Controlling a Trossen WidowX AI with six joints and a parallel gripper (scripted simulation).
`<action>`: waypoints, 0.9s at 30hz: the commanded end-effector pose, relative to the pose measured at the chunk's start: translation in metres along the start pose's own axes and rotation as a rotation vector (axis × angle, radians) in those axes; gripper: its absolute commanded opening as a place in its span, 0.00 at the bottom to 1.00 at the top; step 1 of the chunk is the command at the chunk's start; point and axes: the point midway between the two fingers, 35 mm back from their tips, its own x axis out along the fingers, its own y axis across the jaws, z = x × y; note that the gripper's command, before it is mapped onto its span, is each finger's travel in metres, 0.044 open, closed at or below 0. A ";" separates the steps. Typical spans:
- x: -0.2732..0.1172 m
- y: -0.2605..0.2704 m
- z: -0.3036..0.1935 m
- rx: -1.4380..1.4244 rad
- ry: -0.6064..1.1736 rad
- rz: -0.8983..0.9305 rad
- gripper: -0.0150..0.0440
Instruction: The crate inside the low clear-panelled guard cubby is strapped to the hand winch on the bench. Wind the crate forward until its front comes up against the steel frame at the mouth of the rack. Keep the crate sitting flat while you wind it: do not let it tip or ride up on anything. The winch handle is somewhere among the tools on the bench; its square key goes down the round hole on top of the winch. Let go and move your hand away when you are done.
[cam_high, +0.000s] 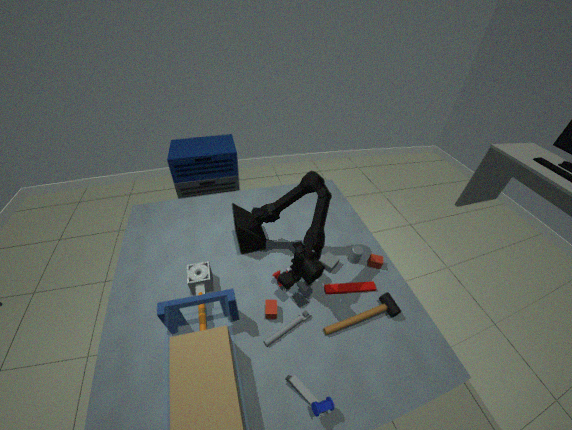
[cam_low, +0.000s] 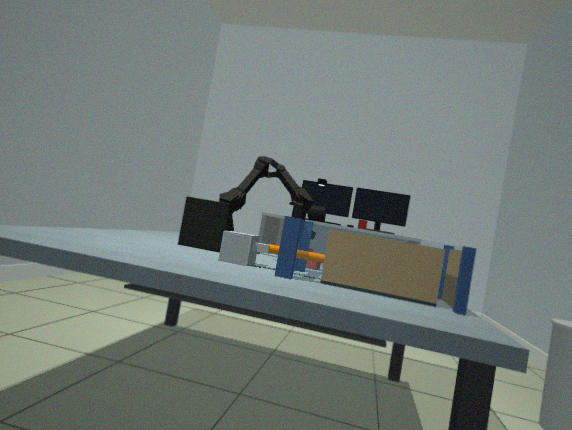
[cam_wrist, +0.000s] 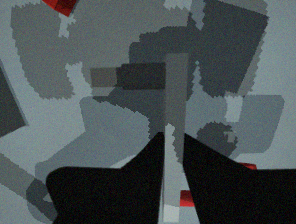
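My gripper (cam_wrist: 170, 137) is shut on the grey bar (cam_wrist: 176, 95) of the winch handle, low over the bench. The handle's dark square key (cam_wrist: 142, 76) points left in the wrist view; part of its red grip (cam_wrist: 187, 198) shows beside the right finger. In the top view the arm hides most of the handle. The white winch (cam_high: 199, 273) (cam_low: 239, 248) has its round hole on top. An orange strap (cam_high: 202, 314) (cam_low: 310, 256) runs through the blue steel frame (cam_high: 172, 305) (cam_low: 287, 250) to the tan crate (cam_high: 202, 380) (cam_low: 382, 265). The crate sits flat, its front a gap behind the frame.
An orange-red block (cam_high: 271, 309) and a grey wrench (cam_high: 286, 329) lie between arm and rack. A red bar (cam_high: 350, 287), a mallet (cam_high: 355, 320), a grey cylinder (cam_high: 356, 253) and another block (cam_high: 375, 261) are right of them. A blue-ended tool (cam_high: 322, 406) lies at the front.
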 end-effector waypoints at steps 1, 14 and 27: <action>-0.041 -0.006 0.008 -0.006 -0.013 -0.014 0.25; -0.143 0.001 -0.002 -0.002 -0.013 -0.003 0.25; -0.143 -0.022 -0.006 0.057 -0.005 -0.021 0.25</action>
